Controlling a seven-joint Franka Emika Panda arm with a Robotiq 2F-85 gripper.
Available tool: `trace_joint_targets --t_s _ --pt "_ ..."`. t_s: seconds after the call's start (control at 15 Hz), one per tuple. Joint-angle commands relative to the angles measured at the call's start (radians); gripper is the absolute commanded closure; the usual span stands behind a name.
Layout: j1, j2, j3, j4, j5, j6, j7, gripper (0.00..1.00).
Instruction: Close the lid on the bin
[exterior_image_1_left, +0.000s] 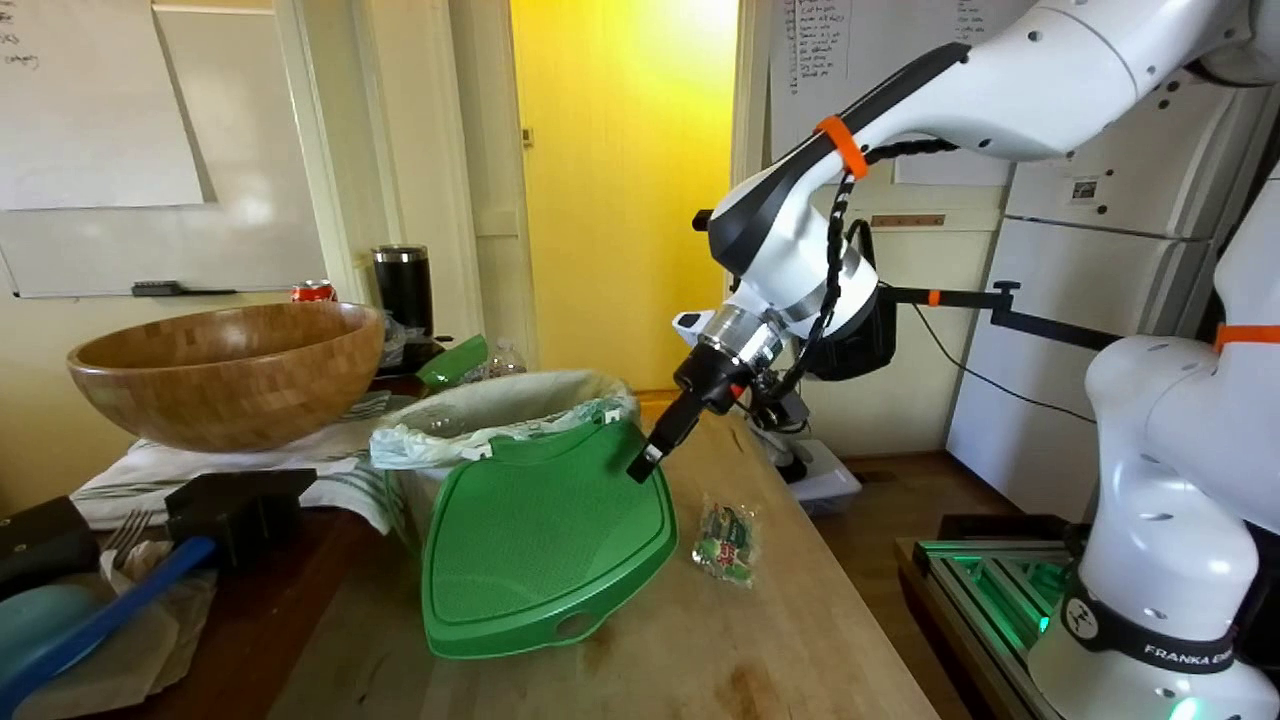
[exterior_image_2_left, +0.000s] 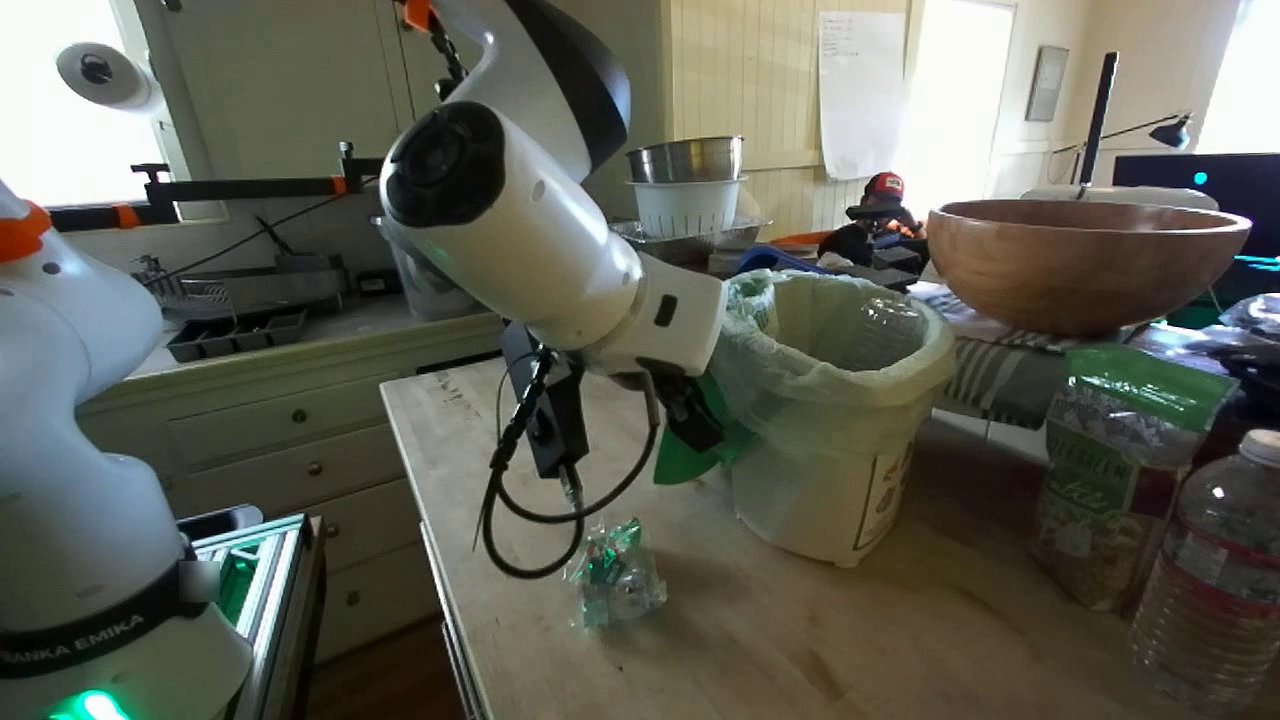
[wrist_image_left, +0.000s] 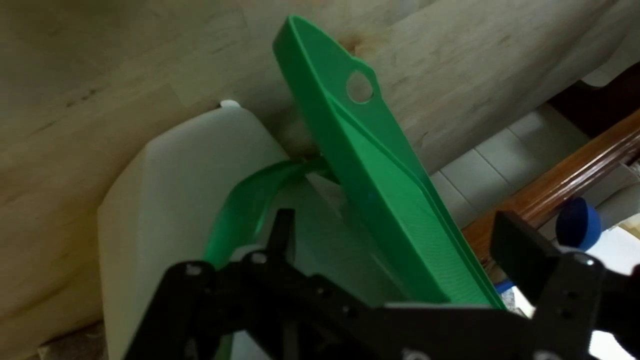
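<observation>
Lid (exterior_image_1_left: 545, 530) hangs slanted down the side of the bin (exterior_image_2_left: 805, 490); gripper (wrist_image_left: 395, 220) spread, looks to me astride the lid's edge. Off-centre pinch could let it slip; swinging up crooked may snag the crinkled liner (exterior_image_1_left: 425, 447).

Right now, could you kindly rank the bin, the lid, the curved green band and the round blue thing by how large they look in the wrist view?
Largest to smallest, by visible area:
1. Bin
2. Lid
3. Green band
4. Round blue thing
</observation>
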Motion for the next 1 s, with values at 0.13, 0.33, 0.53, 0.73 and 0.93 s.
trace_joint_targets --t_s 0.13,0.33,0.53,0.73,0.93 --pt "0.010 0.085 -0.005 0.008 0.011 0.001 -0.023 0.00" --pt "0.021 0.100 0.000 0.008 0.011 -0.019 -0.020 0.00" --pt "0.028 0.116 0.005 0.012 0.012 -0.031 -0.016 0.00" --pt "0.034 0.123 0.007 0.012 0.010 -0.071 -0.009 0.00" --pt "0.033 0.125 0.006 0.011 0.000 -0.124 0.001 0.00"
